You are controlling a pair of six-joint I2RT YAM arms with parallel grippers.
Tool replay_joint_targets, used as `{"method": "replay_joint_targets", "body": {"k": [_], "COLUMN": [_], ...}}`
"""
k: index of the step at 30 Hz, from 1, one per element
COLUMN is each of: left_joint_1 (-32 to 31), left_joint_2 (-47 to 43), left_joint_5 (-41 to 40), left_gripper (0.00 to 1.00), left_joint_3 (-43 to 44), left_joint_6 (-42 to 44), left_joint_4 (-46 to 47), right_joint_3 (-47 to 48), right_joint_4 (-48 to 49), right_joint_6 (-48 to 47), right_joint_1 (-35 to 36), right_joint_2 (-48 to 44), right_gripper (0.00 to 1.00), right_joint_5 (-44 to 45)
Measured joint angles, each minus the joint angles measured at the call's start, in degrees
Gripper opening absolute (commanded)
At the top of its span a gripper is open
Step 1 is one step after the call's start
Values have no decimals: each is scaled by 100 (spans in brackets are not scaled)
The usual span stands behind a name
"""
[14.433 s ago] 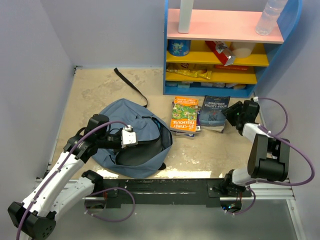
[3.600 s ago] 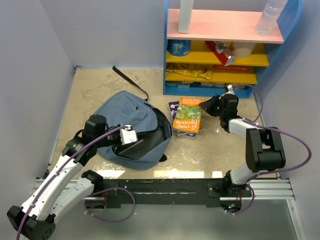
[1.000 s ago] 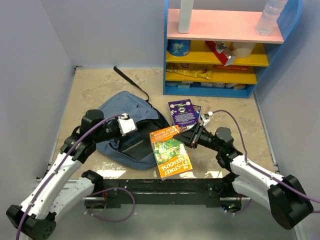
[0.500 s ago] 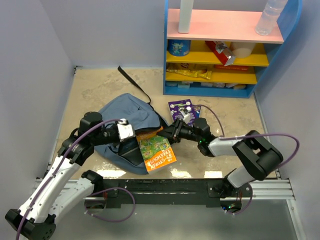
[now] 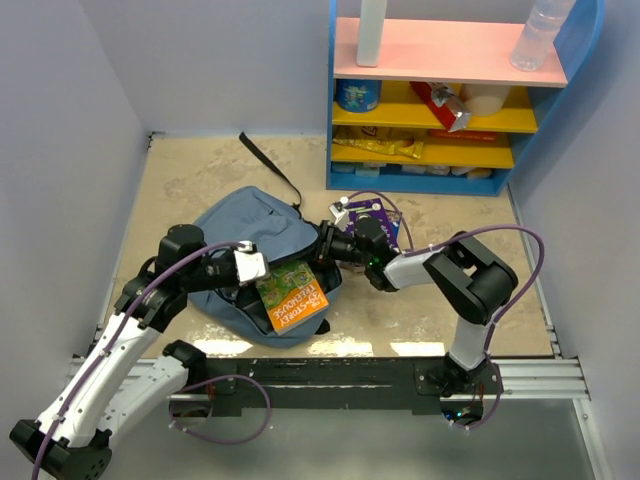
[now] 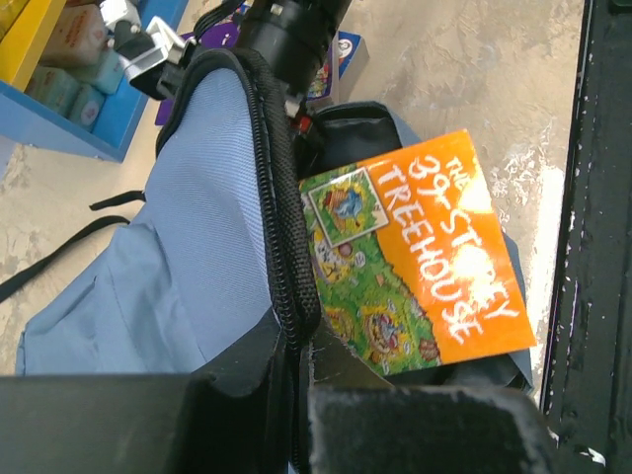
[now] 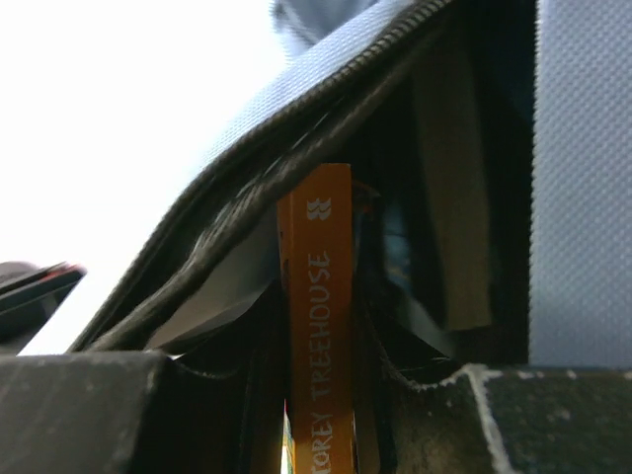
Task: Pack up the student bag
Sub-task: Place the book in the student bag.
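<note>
The slate-blue student bag (image 5: 250, 235) lies at the left of the floor with its dark mouth turned right. My left gripper (image 5: 252, 268) is shut on the bag's zipper rim (image 6: 286, 247) and holds the mouth open. An orange "Treehouse" book (image 5: 291, 298) sticks partly into that opening, its cover facing up (image 6: 425, 286). My right gripper (image 5: 335, 245) reaches into the mouth from the right and is shut on the book's spine (image 7: 321, 326), with the fingers on either side of it. The zipper edge (image 7: 296, 148) arches over the book.
A purple book (image 5: 372, 214) lies on the floor just right of the bag, under my right arm. The blue, yellow and pink shelf (image 5: 440, 100) stands at the back right with snacks and bottles. A black strap (image 5: 268, 170) trails behind the bag.
My right arm has swung left with the orange book, from the open floor into the bag's mouth. My left gripper has kept its hold on the rim.
</note>
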Motion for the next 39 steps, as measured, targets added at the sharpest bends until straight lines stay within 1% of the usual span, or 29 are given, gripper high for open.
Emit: {"method": "replay_joint_targets", "body": {"k": [4,5,8,9,11,12,13,15,16,18,20,23,25,26,29,33,36,39], "left_joint_1": [4,4,4,4,4,4,4,4,7,11,11,11,11,11,11,11,11,11], "left_joint_2": [0,0,0,0,0,2,0,4,4,7,7,4,4,0,2,7,17,20], "left_joint_5": [7,24,92,125,177,208,232,245,249,256,262,308,356,376,407,422,431,435], "left_gripper": [0,0,0,0,0,0,0,0,0,0,0,0,0,0,0,0,0,0], "left_joint_3": [0,0,0,0,0,0,2,11,15,22,22,22,22,22,22,22,22,22], "left_joint_6": [0,0,-7,-9,-20,-22,-24,-24,-24,-26,-24,-24,-26,-26,-26,-26,-26,-26], "left_joint_4": [-13,-17,-17,-17,-17,-17,-15,0,4,4,4,-2,-4,-4,-4,-4,-4,-4], "right_joint_3": [415,446,684,804,1113,1211,1309,1464,1537,1606,1532,986,463,243,-68,-57,142,402], "right_joint_4": [-938,-1010,-1635,-1867,-2295,-2378,-2439,-2535,-2612,-2671,-2629,-2555,-2568,-2573,-2538,-2511,-2590,-2599], "right_joint_6": [-592,-651,-1047,-1193,-1460,-1561,-1648,-1834,-1928,-2118,-2304,-2494,-2640,-2717,-2918,-3073,-3167,-3200], "right_joint_1": [188,219,341,385,483,535,599,723,782,890,1003,1119,1209,1261,1397,1545,1672,1786], "right_joint_2": [46,46,46,46,46,46,46,46,48,61,42,-291,-726,-944,-1300,-1220,-876,-520], "right_gripper": [0,0,15,27,42,58,65,76,79,80,79,74,60,41,17,14,10,9], "right_joint_5": [448,507,905,1047,1366,1537,1727,2024,2142,2354,2557,2806,3025,3141,3495,3853,4089,4240]}}
